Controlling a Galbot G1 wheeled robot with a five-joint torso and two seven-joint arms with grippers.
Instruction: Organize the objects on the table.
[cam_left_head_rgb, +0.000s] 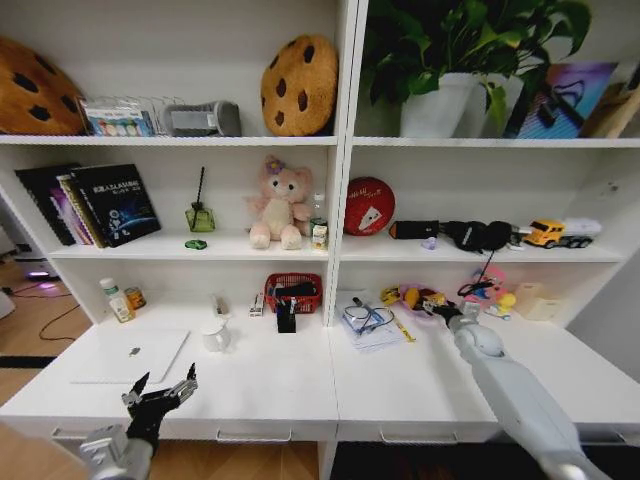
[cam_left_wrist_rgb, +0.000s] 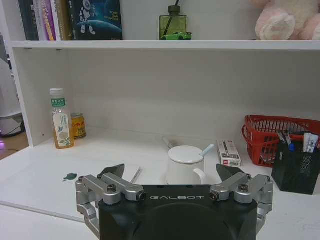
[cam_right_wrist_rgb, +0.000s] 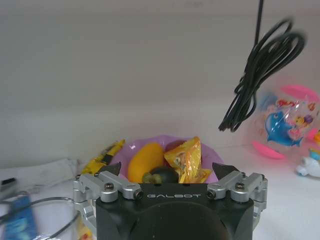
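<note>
A thin silver laptop (cam_left_head_rgb: 130, 355) lies closed on the left of the white table (cam_left_head_rgb: 290, 385), with a small dark logo (cam_left_wrist_rgb: 70, 176) on its lid. My left gripper (cam_left_head_rgb: 160, 392) hovers open over the table's front edge, facing a white lidded mug (cam_left_wrist_rgb: 185, 165). A white-capped bottle (cam_left_wrist_rgb: 61, 120) stands at the back left corner. Pens fill a black holder (cam_left_wrist_rgb: 295, 170). My right gripper (cam_left_head_rgb: 440, 308) is stretched to the back right, open just before a purple bowl (cam_right_wrist_rgb: 150, 147) holding a yellow-gold crinkly packet (cam_right_wrist_rgb: 187, 160) and a yellow fruit (cam_right_wrist_rgb: 145, 161).
A red basket (cam_left_head_rgb: 293, 292) sits behind the pen holder. Papers with a looped black cable lie mid-table. A black cable (cam_right_wrist_rgb: 260, 75) hangs from the shelf above beside a pink toy ball (cam_right_wrist_rgb: 290, 125). Shelves close the back; a small can (cam_left_wrist_rgb: 77, 125) stands next to the bottle.
</note>
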